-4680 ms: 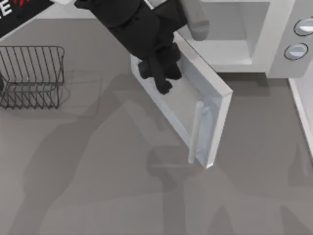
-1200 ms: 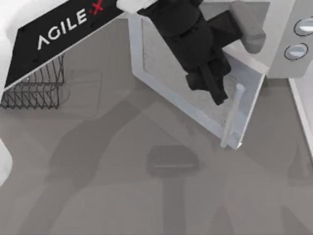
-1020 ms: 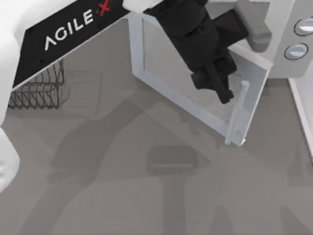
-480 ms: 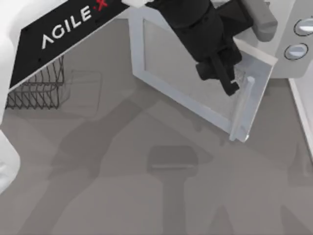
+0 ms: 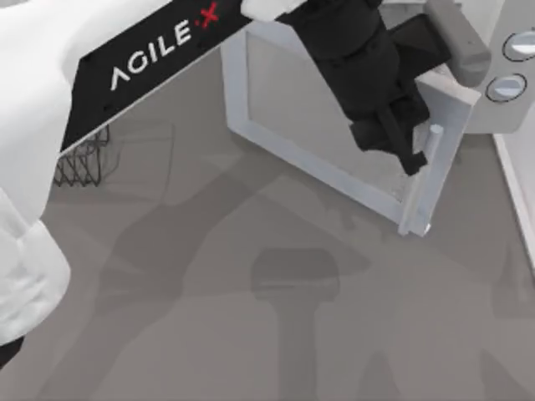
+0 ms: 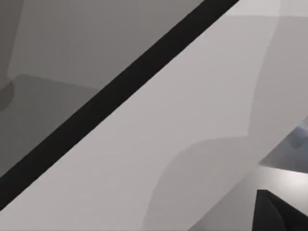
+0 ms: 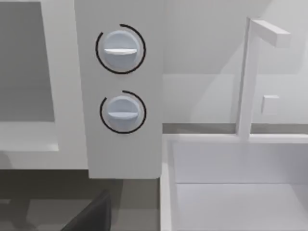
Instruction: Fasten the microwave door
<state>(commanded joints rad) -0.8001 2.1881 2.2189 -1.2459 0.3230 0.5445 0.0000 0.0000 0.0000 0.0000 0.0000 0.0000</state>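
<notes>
The left arm's black hand (image 5: 399,149) presses the large flat white microwave door (image 5: 284,109) just beside its pale grey bar handle (image 5: 422,180). Whether its fingers are spread, I cannot tell. The door stands ajar.

Grey tabletop (image 5: 251,334) under soft shadows, wire rack (image 5: 84,163) at left.

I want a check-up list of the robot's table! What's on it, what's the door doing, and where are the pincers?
Surface: grey table, bare in front, shadows on it.
Job's things: microwave door is partly open, swung out from the microwave body; its bar handle is at the free edge.
Clutter: wire rack at the table's left, partly under the left arm.
Grippers: left pincer is against the door's outer face, next to the handle; the right arm is out of the top view.
Cables: nothing seen.
Surroundings: white sink-like basin to the right of the microwave.
</notes>
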